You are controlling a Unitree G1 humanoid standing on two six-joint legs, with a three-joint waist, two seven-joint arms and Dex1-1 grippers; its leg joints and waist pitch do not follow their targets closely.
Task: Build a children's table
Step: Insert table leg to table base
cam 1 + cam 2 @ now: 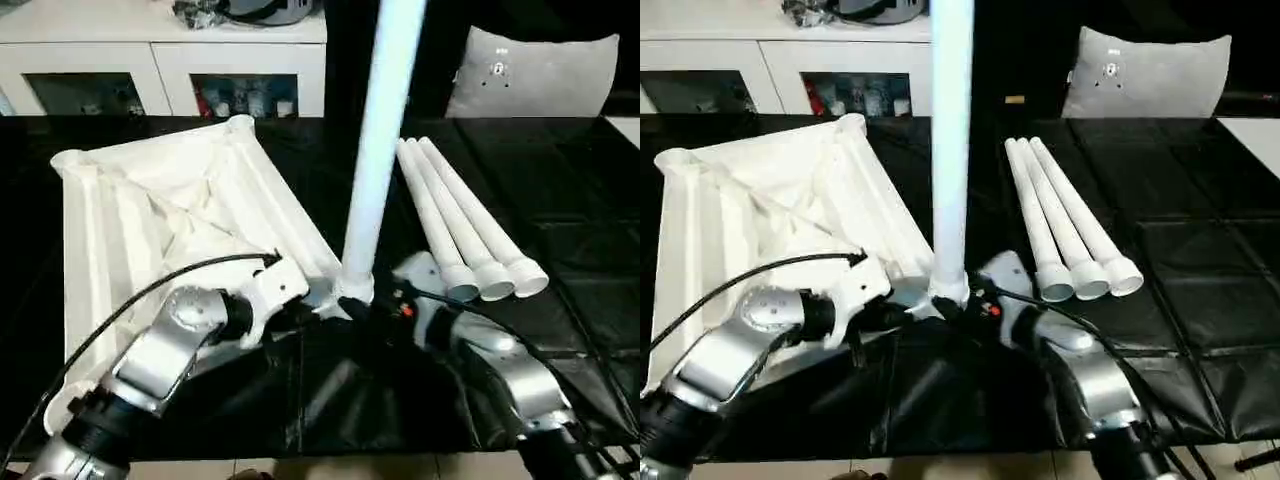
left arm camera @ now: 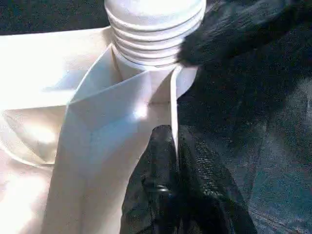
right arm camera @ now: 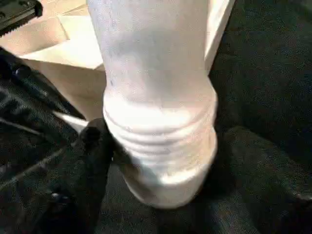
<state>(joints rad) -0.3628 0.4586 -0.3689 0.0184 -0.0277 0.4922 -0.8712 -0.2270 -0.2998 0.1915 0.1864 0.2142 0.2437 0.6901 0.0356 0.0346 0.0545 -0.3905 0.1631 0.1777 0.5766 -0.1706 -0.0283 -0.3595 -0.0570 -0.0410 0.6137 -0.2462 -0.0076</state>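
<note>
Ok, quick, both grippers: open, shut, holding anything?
Left gripper: shut on a rib of the tabletop, near the corner socket.
Right gripper: open, fingers either side of the upright leg's threaded base, not clamped.

Left gripper (image 2: 174, 146): two black fingers pressed together on a thin upright white rib of the tabletop (image 2: 97, 146), one finger on each face. Rib runs from the fingers to a round corner socket. Leg (image 2: 155, 29) stands at that socket, threaded end with several ridges visible above the socket rim. A blurred black finger (image 2: 234, 29) of the right gripper lies against the threaded end. Black surface (image 2: 263, 161) beside the tabletop.
</note>
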